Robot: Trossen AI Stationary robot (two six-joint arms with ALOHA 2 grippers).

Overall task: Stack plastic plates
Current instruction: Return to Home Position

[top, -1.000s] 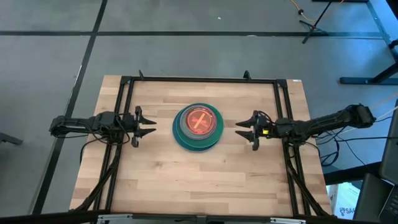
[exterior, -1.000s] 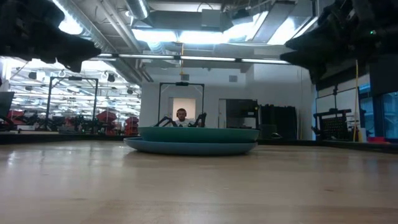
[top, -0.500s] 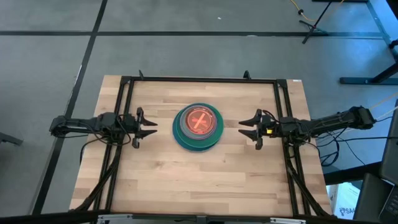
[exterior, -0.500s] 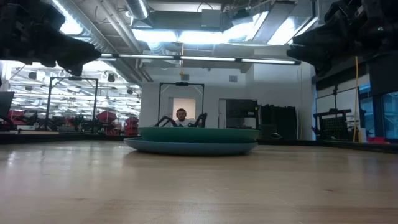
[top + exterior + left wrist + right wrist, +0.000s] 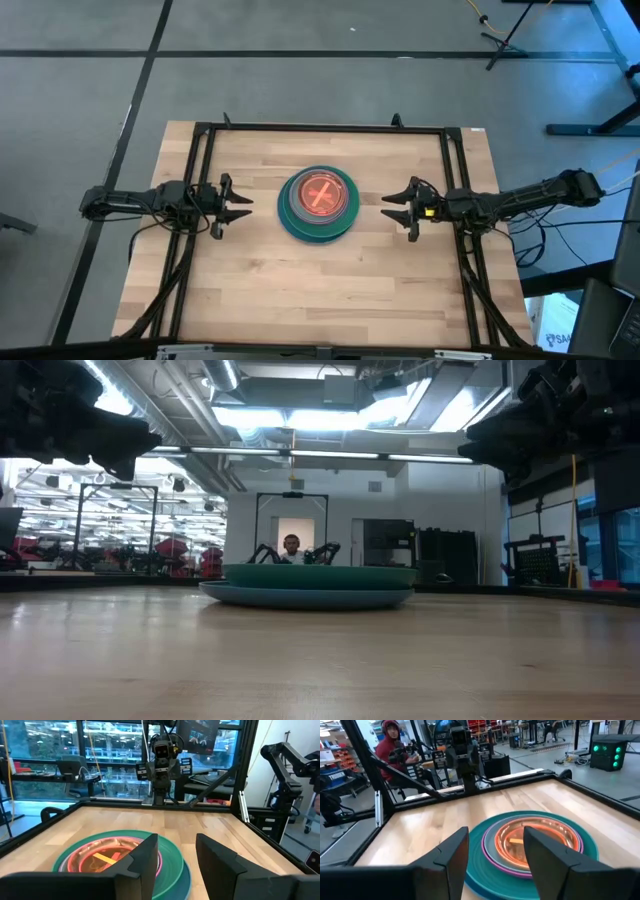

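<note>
The plastic plates (image 5: pixel 318 204) sit in one stack at the table's middle, large teal and green plates at the bottom, a magenta rim above them, and translucent orange plates on top. The stack (image 5: pixel 308 585) rests flat on the wood; it also shows in the left wrist view (image 5: pixel 120 865) and right wrist view (image 5: pixel 530 845). My left gripper (image 5: pixel 238 204) hovers open to the stack's left, above the table. My right gripper (image 5: pixel 395 208) hovers open to the stack's right. Neither touches the plates.
A black frame (image 5: pixel 320 128) runs around the table's far, left and right edges. Bare wood lies between each gripper and the stack and across the near half of the table. A person (image 5: pixel 390 750) in a red hood sits beyond the table's left side.
My right gripper drew back a little toward the table's right edge, then came back slightly toward the stack. The stack stays where it was.
</note>
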